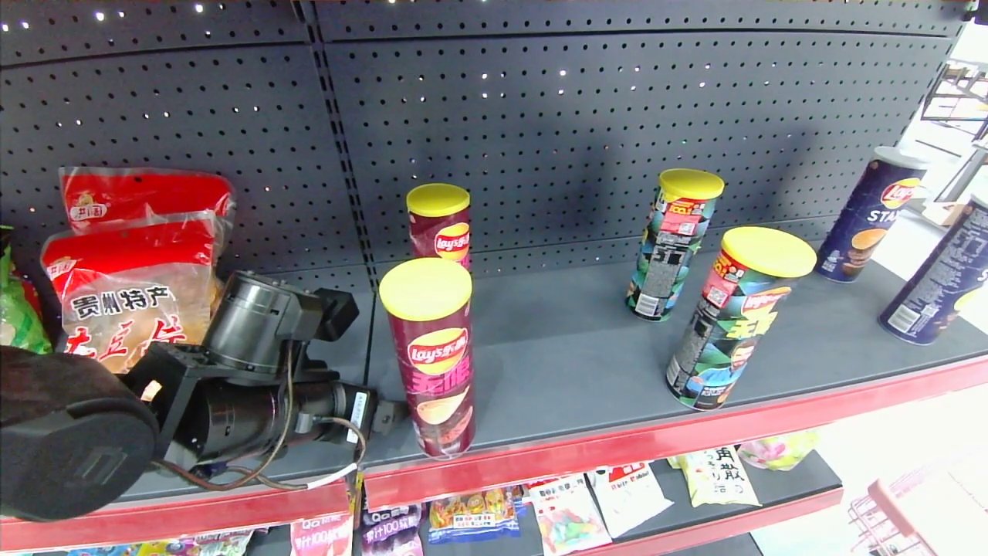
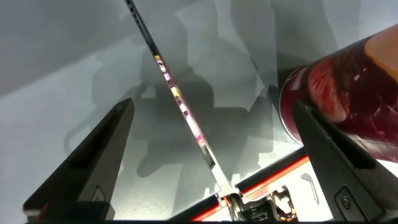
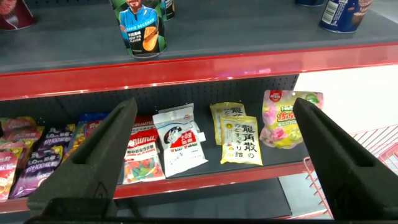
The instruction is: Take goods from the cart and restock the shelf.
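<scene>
**Restocking partway done: six chip cans stood on the shelf, both jaws open and empty**

Head view: The left arm reached across the grey shelf (image 1: 587, 340). The tips of the left jaws were mostly hidden behind the wrist. A maroon chip can (image 1: 428, 355) stood upright right beside those tips, at the shelf's front edge. A second maroon can (image 1: 438, 220) stood behind it, farther from the jaws. Well beyond these stood two multicoloured cans (image 1: 733, 316), then two dark blue cans (image 1: 868, 212). Red snack bags (image 1: 131, 262) leaned against the back panel behind the left arm. A corner of the pink cart (image 1: 911, 510) showed low down, its contents out of sight.

Left wrist view: The left jaws were spread wide with nothing between them. The maroon chip can's base (image 2: 339, 93) sat just outside one finger (image 2: 329, 149), so it looked released onto the shelf.

Right wrist view: The right jaws hung open and empty in front of the lower shelf's snack packets (image 3: 180, 140). One multicoloured can (image 3: 140, 28) stood on the shelf above them, and the cart's rim (image 3: 373, 155) lay off to one side.

Judging from this, the front maroon can was delivered. Wide gaps on the shelf suggested more stock could follow, though what the cart held could not be told.
</scene>
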Controlling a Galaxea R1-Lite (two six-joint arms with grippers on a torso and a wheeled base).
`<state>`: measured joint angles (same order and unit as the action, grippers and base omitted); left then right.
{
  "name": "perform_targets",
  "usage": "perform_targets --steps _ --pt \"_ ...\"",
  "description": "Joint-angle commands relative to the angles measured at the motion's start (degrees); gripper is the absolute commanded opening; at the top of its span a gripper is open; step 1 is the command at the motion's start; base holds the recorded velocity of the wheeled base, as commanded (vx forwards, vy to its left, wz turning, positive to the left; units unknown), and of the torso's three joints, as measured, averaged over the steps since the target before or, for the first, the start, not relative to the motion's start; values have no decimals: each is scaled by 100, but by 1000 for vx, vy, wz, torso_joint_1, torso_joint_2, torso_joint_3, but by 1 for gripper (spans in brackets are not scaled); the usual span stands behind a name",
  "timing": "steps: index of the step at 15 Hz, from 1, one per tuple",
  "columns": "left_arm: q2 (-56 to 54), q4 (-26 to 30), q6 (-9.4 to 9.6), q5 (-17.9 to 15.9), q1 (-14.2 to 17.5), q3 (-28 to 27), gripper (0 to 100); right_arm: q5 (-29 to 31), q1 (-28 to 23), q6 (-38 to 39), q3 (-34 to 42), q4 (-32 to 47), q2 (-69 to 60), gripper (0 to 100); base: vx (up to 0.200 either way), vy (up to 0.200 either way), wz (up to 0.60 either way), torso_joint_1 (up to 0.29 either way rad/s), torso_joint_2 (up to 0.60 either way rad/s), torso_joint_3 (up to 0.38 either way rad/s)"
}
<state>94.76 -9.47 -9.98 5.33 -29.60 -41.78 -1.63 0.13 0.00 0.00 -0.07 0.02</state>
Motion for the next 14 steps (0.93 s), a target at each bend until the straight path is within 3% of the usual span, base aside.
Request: perform_targets --steps 1,5,9,10,13,14 --pt "25 -2 -4 3 -2 -6 100 -4 4 0 0 -1 -2 100 0 0 0 0 0 0" --pt "-45 -2 -4 39 16 20 100 -4 4 0 0 -1 -2 100 0 0 0 0 0 0" --pt "-1328 323 58 557 332 434 100 -4 4 0 0 -1 -2 100 0 0 0 0 0 0" --pt "-1785 613 146 610 481 469 100 -4 4 -9 0 -1 -2 100 0 0 0 0 0 0" --pt "-3508 2310 656 627 1097 469 100 -4 4 0 0 -1 -2 100 0 0 0 0 0 0" --pt "-3886 2564 664 619 1334 504 100 -4 4 0 0 -1 -2 100 0 0 0 0 0 0"
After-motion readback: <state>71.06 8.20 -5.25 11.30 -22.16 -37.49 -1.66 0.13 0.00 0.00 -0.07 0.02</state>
